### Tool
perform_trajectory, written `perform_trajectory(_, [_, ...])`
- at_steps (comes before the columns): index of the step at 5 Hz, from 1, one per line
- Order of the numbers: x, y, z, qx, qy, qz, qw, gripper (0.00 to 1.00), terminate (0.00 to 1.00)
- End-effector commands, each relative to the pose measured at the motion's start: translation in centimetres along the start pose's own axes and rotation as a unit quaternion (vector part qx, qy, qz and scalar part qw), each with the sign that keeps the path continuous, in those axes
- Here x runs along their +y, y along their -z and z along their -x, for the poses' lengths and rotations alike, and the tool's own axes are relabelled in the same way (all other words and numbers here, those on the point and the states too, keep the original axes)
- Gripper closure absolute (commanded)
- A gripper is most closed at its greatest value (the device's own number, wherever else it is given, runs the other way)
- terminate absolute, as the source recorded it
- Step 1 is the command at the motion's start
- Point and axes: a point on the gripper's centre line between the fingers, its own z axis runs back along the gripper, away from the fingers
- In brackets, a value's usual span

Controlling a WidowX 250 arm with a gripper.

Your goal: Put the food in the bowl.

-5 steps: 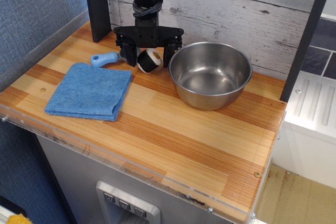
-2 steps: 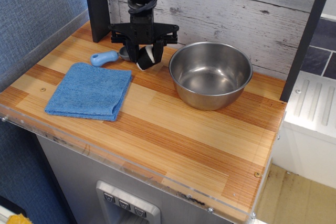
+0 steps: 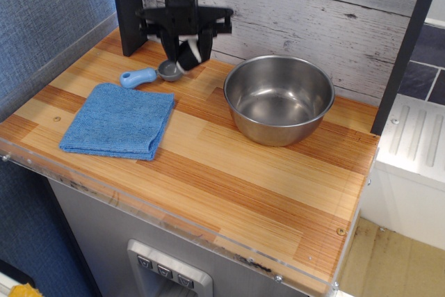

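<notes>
My gripper [image 3: 186, 52] hangs at the back of the wooden counter, shut on the food [image 3: 188, 53], a small black-and-white sushi roll held between the black fingers. The roll is lifted clear of the counter, above the grey scoop. The shiny steel bowl [image 3: 279, 97] stands on the counter to the right of the gripper, empty. The gripper is left of the bowl's rim, not over it.
A grey scoop with a blue handle [image 3: 147, 74] lies just below the gripper. A folded blue cloth [image 3: 119, 119] lies at the front left. A dark post [image 3: 128, 5] stands behind left, and a plank wall runs along the back.
The gripper closed on the sushi roll where it lay on the counter and lifted it up, shifting slightly left.
</notes>
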Motion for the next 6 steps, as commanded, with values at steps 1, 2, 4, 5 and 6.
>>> perform_trajectory(1, [2.6, -6.6, 2.4, 0.087, 0.027, -0.019, 0.9957, 1.00, 0.00])
perform_trajectory(2, [5.2, -7.7, 1.8, 0.101, 0.065, -0.026, 0.9924, 1.00, 0.00])
perform_trajectory(4, [9.0, -7.9, -1.9, 0.100, 0.148, -0.034, 0.9834, 1.00, 0.00])
perform_trajectory(5, [9.9, -7.3, -3.9, 0.091, 0.174, -0.036, 0.9800, 1.00, 0.00])
perform_trajectory(6, [9.9, -6.2, -5.1, 0.073, 0.178, -0.034, 0.9807, 1.00, 0.00])
